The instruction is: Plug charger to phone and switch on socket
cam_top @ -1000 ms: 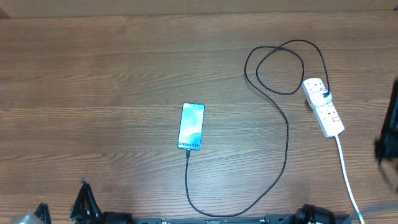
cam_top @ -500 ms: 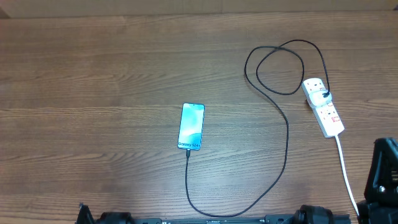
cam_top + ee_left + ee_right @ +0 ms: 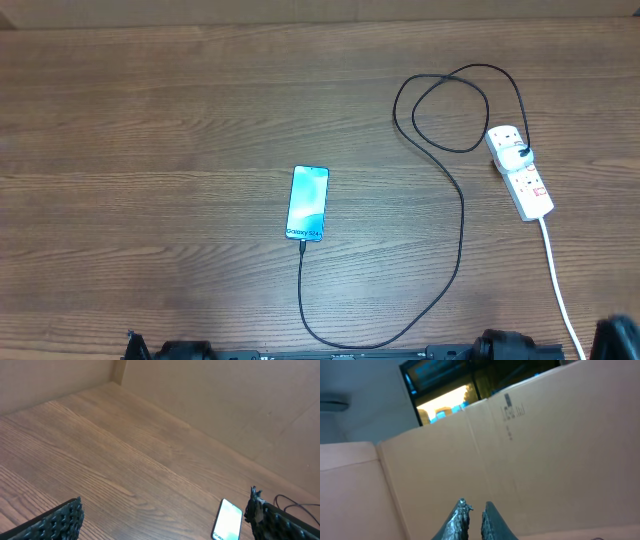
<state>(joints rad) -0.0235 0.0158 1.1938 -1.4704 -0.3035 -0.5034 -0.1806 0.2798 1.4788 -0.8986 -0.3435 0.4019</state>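
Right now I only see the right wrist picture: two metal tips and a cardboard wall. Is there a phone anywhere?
Observer: Yes. The phone lies flat on the table, screen lit, near the middle of the overhead view.
Operator: Is anything connected to it?
Observer: The charger, a thin black cable, meets the phone's near edge and appears to be plugged in.
Operator: Where does that cable go?
Observer: It curves off to the right, makes a loop, and its other end sits in the socket, a white power strip.
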